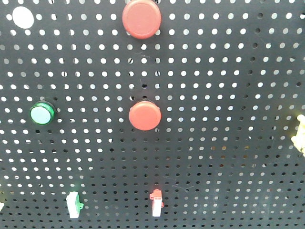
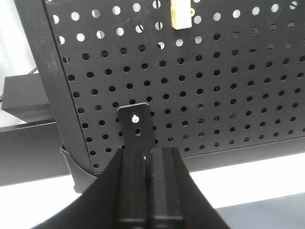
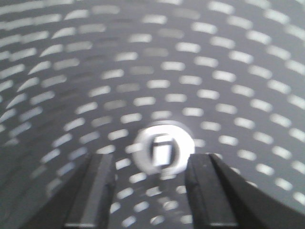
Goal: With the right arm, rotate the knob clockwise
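Observation:
The right wrist view is streaked with motion blur. It shows a round white knob (image 3: 163, 149) with a small upright rectangular grip at its centre, mounted on the black pegboard (image 3: 143, 57). Of the right arm only the gripper (image 3: 152, 162) shows. It is open, its two dark fingers (image 3: 97, 191) standing apart just below and to either side of the knob, not touching it. The left gripper (image 2: 148, 151) is shut with nothing in it, pointing at a small black bracket (image 2: 137, 125) near the board's lower left corner. Neither arm appears in the front view.
On the pegboard (image 1: 228, 95) in the front view are two red round buttons (image 1: 141, 18) (image 1: 145, 115), a green button (image 1: 42, 113), a white disc (image 1: 22, 16) at top left and two small toggle switches (image 1: 74, 205) (image 1: 156, 203). A cream switch (image 2: 181, 14) hangs above the left gripper.

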Controlling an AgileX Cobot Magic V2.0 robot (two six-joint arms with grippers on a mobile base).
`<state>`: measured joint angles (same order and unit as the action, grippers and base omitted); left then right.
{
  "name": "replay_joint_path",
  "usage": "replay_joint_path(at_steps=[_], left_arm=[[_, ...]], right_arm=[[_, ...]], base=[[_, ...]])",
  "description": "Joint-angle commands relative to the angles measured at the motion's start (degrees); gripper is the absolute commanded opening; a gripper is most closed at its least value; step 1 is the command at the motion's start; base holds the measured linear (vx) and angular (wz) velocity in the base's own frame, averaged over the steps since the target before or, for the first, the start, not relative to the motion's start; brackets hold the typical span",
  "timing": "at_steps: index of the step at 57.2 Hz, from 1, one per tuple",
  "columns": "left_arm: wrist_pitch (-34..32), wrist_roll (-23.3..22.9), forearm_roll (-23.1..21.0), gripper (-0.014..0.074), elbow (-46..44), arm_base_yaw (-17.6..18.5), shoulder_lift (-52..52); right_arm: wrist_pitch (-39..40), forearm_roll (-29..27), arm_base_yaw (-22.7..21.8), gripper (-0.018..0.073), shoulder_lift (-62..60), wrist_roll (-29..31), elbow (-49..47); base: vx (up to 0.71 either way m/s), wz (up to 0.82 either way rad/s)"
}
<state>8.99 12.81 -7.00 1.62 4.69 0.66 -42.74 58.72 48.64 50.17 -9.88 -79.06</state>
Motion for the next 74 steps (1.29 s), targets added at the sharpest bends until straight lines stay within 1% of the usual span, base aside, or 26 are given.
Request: replay_joint_path(at_steps=[1,6,15,29,36,43,49,57,67,74], left_arm=[[-4.88,-0.11,-0.34,-0.0006,1.87,0.45,0.96],[-4.88,-0.11,-0.34,-0.0006,1.87,0.45,0.96],[-4.88,-0.11,-0.34,-0.0006,1.87,0.45,0.96],[-4.88,-0.11,-0.34,-0.0006,1.87,0.45,0.96],[-4.88,-0.11,-0.34,-0.0006,1.87,0.45,0.96],[-4.88,-0.11,-0.34,-0.0006,1.87,0.45,0.96],[-4.88,-0.11,-0.34,-0.0006,1.87,0.45,0.96],[-4.88,-0.11,-0.34,-0.0006,1.87,0.45,0.96],[-4.88,-0.11,-0.34,-0.0006,1.87,0.45,0.96],[-4.88,-0.11,-0.34,-0.0006,1.87,0.45,0.96]], right_arm=[[2.58,7.1,-0.14,0.0356,0.1,-6.45,-1.5],[2.08,8.43,-0.14,0.0329,0.1,-8.66,-1.5],[1.09,8.51,-0.14,0.0295,0.1,-9.01,-1.5],[0.94,7.45,-0.14,0.0281,0.1,-13.45,-1.5],[0.95,5.8,-0.14,0.0281,1.07,-13.54,-1.5],[1.26,5.75,-0.14,0.0281,2.4,-13.54,-1.5],[1.42,7.33,-0.14,0.0281,2.95,-13.71,-1.5],[1.37,7.82,-0.14,0.0281,2.95,-14.56,-1.5],[0.7,10.52,-0.14,0.0281,2.95,-14.73,-1.5],[0.57,10.7,-0.14,0.0277,2.95,-14.91,-1.5]], base=[[0.0,0.0],[0.0,0.0],[0.0,0.0],[0.0,0.0],[0.0,0.0],[0.0,0.0],[0.0,0.0],[0.0,0.0],[0.0,0.0],[0.0,0.0]])
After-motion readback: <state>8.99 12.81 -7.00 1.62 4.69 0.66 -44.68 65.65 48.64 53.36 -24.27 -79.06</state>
